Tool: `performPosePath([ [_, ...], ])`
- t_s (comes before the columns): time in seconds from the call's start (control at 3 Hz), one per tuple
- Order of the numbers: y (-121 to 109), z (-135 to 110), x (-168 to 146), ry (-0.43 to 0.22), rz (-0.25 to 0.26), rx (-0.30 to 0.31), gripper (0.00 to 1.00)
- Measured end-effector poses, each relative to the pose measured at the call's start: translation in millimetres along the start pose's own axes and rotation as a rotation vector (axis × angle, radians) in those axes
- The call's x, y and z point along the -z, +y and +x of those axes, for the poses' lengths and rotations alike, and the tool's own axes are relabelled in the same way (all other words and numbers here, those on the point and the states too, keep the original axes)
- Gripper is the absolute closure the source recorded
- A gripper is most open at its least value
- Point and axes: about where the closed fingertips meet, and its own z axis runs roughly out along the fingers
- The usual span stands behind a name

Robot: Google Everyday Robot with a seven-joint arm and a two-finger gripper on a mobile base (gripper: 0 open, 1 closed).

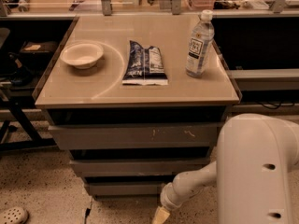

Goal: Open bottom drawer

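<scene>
Camera view: the bottom drawer (124, 189) is the lowest of three grey fronts under the desk (196, 90), close to the floor. The claw (161, 215) hangs just below the drawer's right end (apart or together, I cannot tell). A bowl (82, 55), snack bag (145, 68) and bottle (199, 43) rest on top.

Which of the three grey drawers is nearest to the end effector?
The lowest grey drawer with the plain front; the end effector is low by the floor, just below its right end.
</scene>
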Motion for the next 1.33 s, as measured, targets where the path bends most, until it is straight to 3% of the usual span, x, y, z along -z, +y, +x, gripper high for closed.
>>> performPosePath([
  [1.33, -61, 43, -39, -0.02, 0.083, -0.044, 0.0],
])
